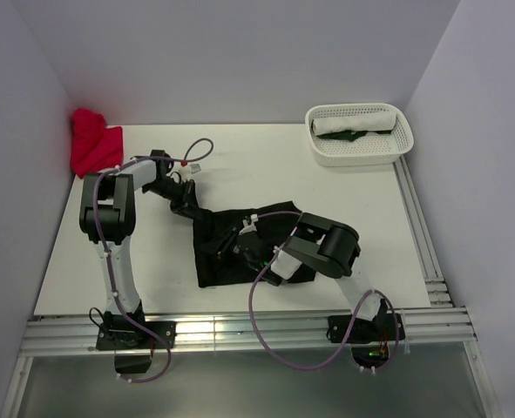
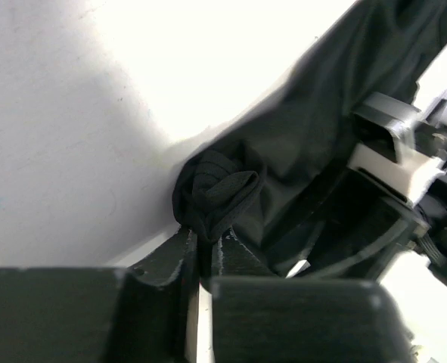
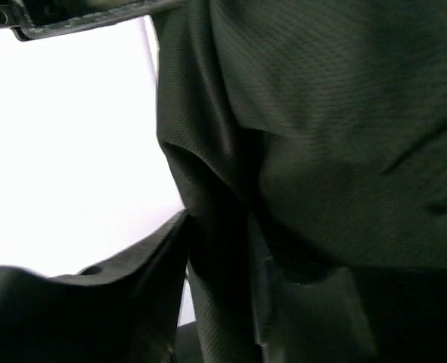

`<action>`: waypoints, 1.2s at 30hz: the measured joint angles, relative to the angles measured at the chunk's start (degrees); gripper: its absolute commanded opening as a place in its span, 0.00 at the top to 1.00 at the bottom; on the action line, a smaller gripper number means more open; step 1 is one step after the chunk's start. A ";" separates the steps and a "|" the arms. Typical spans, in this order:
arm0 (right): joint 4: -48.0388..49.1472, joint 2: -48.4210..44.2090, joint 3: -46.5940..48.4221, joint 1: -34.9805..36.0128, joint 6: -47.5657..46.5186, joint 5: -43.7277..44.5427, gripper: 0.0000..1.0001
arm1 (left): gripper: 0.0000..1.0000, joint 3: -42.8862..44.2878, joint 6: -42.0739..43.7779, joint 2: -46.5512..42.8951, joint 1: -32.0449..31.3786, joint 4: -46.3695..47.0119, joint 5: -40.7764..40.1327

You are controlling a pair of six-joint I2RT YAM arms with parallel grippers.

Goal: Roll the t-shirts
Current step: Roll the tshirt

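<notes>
The black t-shirt (image 1: 240, 252) lies spread out on the white table in front of the arms. My left gripper (image 1: 190, 207) is shut on the shirt's upper left corner; in the left wrist view the cloth (image 2: 219, 189) bunches between the closed fingers (image 2: 170, 257). My right gripper (image 1: 248, 252) sits over the middle of the shirt and is partly open around a fold of it; the right wrist view shows the black cloth (image 3: 314, 136) between the fingers (image 3: 144, 265). A red t-shirt (image 1: 93, 144) lies heaped at the far left corner.
A white lattice basket (image 1: 359, 148) stands at the far right and holds a rolled white cloth (image 1: 357, 122) and a dark one. White walls enclose the table on three sides. A metal rail runs along the near edge (image 1: 240, 329).
</notes>
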 measured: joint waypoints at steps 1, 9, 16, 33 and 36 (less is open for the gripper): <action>-1.62 -0.94 0.04 0.00 -0.28 0.31 0.51 | 1.00 0.00 -0.57 -0.02 -0.37 0.11 -0.61; -40.04 -10.84 12.79 2.47 -7.10 9.88 0.41 | 1.00 1.68 -1.95 -1.51 -4.26 -1.05 -8.31; -67.52 -11.78 24.00 6.12 -9.90 19.87 0.38 | 1.00 3.45 -2.10 -1.75 -6.78 -2.71 -14.03; -104.56 0.59 57.68 12.79 -16.76 35.80 0.39 | 1.00 5.99 -3.34 -1.75 -10.82 -4.90 -20.87; -106.71 3.13 58.97 12.79 -17.68 36.28 0.40 | 1.00 6.19 -3.54 -1.75 -11.30 -5.14 -21.38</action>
